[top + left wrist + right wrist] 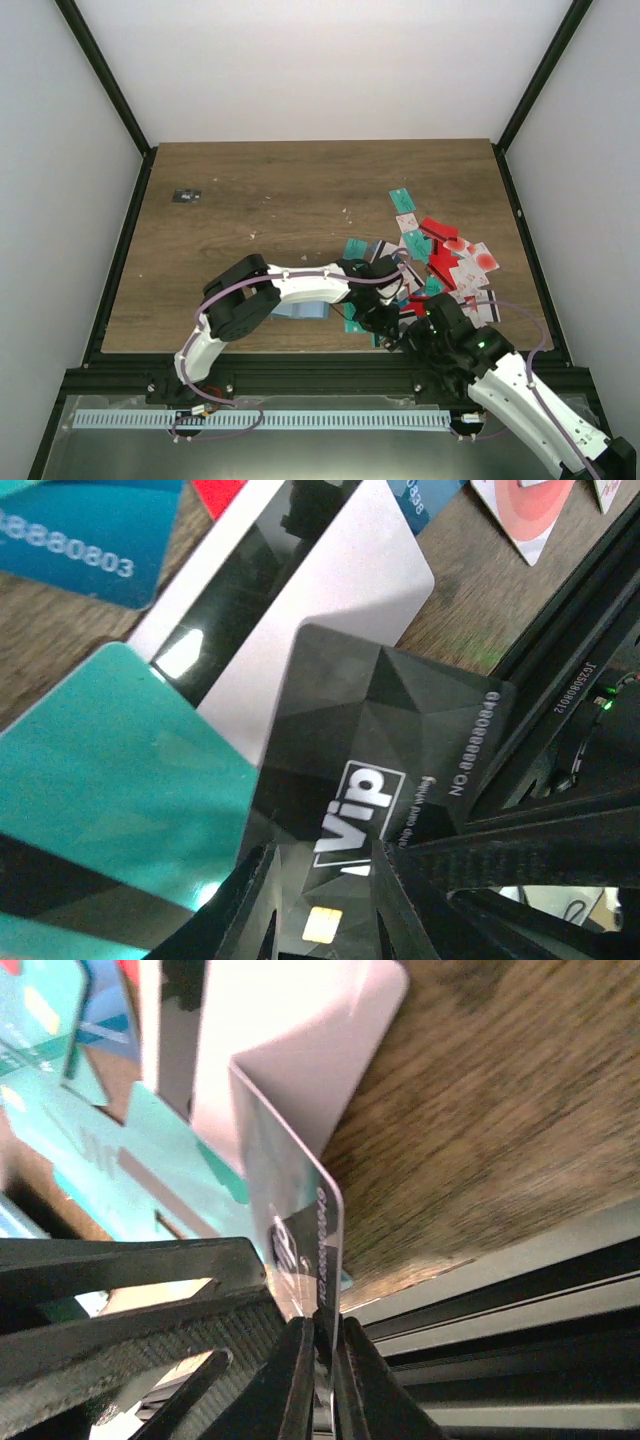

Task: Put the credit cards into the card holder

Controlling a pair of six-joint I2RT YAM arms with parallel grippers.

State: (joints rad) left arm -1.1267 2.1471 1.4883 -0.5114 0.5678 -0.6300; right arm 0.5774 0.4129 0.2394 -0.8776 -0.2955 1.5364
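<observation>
Card (400, 730) (black VIP) pinched edge-on by R gripper (322, 1338); L gripper (318, 865) over it, grip unclear.

Work surface: rectangular brown wood-grain laminate tabletop (300, 190). A small flat black object with white marks (186, 195) lies in the back-left part, near the left edge, alone. A few pale specks (346, 211) are scattered mid-table. Plain white enclosure walls (330, 60) stand on three sides, with black metal frame posts (100, 75) at the corners. A black base rail (120, 378) borders the near edge. A long white slotted strip (300, 418) runs just below it.
</observation>
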